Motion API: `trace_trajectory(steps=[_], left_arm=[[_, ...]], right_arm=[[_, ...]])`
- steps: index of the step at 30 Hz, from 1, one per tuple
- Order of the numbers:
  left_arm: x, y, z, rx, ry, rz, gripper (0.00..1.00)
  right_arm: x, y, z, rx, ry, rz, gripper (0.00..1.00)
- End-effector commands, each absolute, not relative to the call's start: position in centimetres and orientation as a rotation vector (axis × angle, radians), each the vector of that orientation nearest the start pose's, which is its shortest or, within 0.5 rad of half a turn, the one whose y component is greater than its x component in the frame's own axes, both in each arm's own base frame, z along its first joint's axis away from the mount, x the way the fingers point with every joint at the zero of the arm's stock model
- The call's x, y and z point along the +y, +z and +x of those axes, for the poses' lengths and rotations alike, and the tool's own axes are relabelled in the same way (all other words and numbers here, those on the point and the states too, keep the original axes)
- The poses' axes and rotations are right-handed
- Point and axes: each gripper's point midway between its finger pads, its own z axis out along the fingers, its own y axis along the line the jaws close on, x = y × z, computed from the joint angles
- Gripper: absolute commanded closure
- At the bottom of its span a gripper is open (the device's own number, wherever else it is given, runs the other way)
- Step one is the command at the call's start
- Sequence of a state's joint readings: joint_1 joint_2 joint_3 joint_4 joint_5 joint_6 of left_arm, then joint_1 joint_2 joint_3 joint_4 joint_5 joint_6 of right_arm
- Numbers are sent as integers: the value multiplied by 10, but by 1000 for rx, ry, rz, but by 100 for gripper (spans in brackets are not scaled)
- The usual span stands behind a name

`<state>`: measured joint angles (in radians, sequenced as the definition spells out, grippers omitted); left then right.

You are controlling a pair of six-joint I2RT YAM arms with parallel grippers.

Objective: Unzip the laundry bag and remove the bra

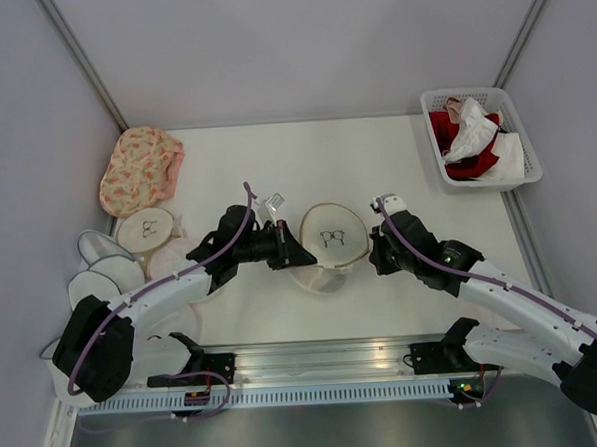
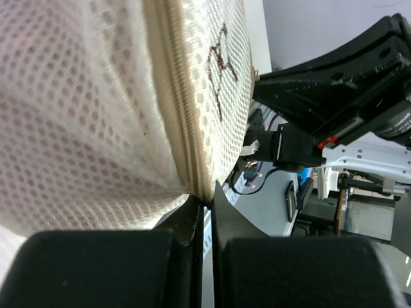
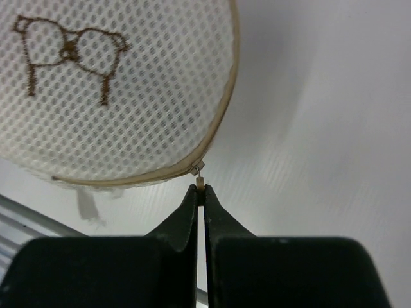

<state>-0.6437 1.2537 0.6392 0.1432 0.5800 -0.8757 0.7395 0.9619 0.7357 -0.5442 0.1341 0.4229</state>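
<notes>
L gripper point(image 2: 207, 200): fingers pressed together on laundry bag point(image 2: 96, 96) side seam, its 9 o'clock edge, prob. as anchor vs sliding. R gripper point(image 3: 200, 192): pinching zip pull point(image 3: 200, 183) at bag's 3 o'clock, set to drag. Bag mid-table btwn both, zip looks shut. Spare pouches point(image 1: 144, 230) at 9, basket point(image 1: 462, 94) far at 1.

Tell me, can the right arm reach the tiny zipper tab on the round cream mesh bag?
Probably yes: the right gripper looks shut on the tiny zipper tab at the rim of the round cream mesh bag; nothing blocks it.
</notes>
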Motion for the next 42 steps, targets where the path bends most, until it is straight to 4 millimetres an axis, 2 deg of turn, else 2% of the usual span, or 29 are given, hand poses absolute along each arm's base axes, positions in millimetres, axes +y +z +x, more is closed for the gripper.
trace_trajectory(steps=[1,4,5,6,7,8,12,13,14,15,16,17,19,20,21,22,25,26,30,35,36,39,40,42], left_arm=[[-293,174,202,2262,-1431,292,98],[-293,179,204,2247,-1453,361,98],[-297,189,205,2222,-1484,408,98],[-297,190,209,2206,-1478,441,98],[-300,182,215,2238,-1474,437,98],[-303,190,223,2217,-1484,451,98],[-316,193,261,2206,-1514,415,96],[-319,197,267,2184,-1529,410,64],[-324,196,278,2175,-1522,382,44],[-325,195,283,2197,-1518,332,29],[-326,195,287,2202,-1510,308,5],[-324,191,290,2213,-1483,266,0],[-318,193,290,2221,-1440,172,0],[-311,181,290,2243,-1388,104,0],[-307,193,283,2221,-1404,68,0],[-303,184,275,2244,-1400,33,0],[-306,197,254,2220,-1434,-9,0],[-311,193,242,2245,-1453,-32,0],[-326,192,220,2258,-1530,-50,0],[-331,172,217,2294,-1547,-119,3],[-331,171,218,2294,-1541,-125,7],[-332,167,222,2281,-1535,-133,42],[-332,167,224,2279,-1529,-143,66],[-331,165,225,2281,-1520,-151,91]], right_arm=[[149,134,219,2364,196,-207,99],[150,131,221,2372,177,-215,100],[151,131,222,2370,182,-217,99],[154,131,221,2371,203,-226,100],[156,134,221,2361,226,-239,100],[161,137,221,2346,256,-242,100],[174,147,214,2310,386,-282,100],[176,149,213,2305,407,-288,100],[179,152,211,2290,435,-292,100],[180,153,210,2287,449,-294,99],[183,155,208,2282,476,-305,100],[185,155,208,2279,488,-305,100],[190,156,205,2279,525,-321,100],[194,156,204,2271,551,-331,100],[197,156,203,2268,578,-341,100],[203,159,203,2247,614,-352,99],[223,164,194,2222,755,-418,100],[231,168,192,2200,818,-444,99],[249,171,190,2175,923,-471,100],[265,173,186,2153,980,-502,100],[268,173,184,2153,984,-511,100],[272,172,180,2154,982,-529,100],[272,172,178,2152,974,-539,100],[270,172,176,2152,961,-543,99]])
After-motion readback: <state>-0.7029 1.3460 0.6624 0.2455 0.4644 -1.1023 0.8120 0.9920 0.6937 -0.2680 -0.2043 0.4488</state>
